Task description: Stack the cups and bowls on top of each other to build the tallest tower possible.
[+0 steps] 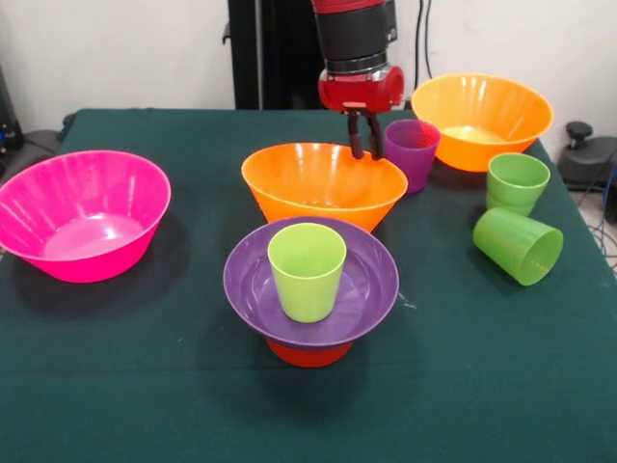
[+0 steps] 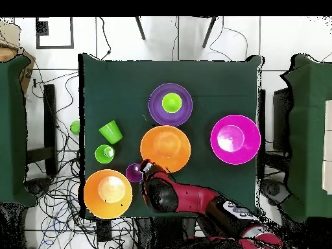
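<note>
Tower (image 1: 310, 289): cup on purple bowl on small red bowl.
End effector (image 1: 364, 147): narrow, gripping big orange bowl (image 1: 323, 183) rim.
Risk: wide bowl overhangs; may tip.

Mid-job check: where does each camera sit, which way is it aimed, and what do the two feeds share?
Front view: across the table, facing the robot; shows the arm's red wrist and the hand at the orange bowl's far rim.
Overhead view: above the table, looking straight down, robot base at the bottom; shows part of the red arm.
Shared: the tower with the yellow-green cup on top, the pink bowl, the purple cup.
</note>
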Available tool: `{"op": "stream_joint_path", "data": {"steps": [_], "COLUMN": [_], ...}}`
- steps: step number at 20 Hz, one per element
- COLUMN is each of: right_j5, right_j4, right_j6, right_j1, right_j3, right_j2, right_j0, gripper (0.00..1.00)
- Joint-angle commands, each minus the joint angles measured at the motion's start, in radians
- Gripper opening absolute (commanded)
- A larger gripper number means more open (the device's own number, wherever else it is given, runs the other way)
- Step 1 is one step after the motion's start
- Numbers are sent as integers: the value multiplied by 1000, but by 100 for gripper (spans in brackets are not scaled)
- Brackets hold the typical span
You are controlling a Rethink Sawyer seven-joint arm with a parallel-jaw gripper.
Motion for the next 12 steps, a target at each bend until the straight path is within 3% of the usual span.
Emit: {"op": "stream_joint_path", "data": {"steps": [1, 8, 12], "right_j5": [4, 17, 63], "right_j4": [13, 26, 67], "right_j6": [127, 138, 150], "right_j1": [20, 19, -25], "right_j3": [-34, -38, -44], "right_j2": [9, 43, 57], "right_j0": [28, 18, 31], "gripper": [100, 100, 100]}}
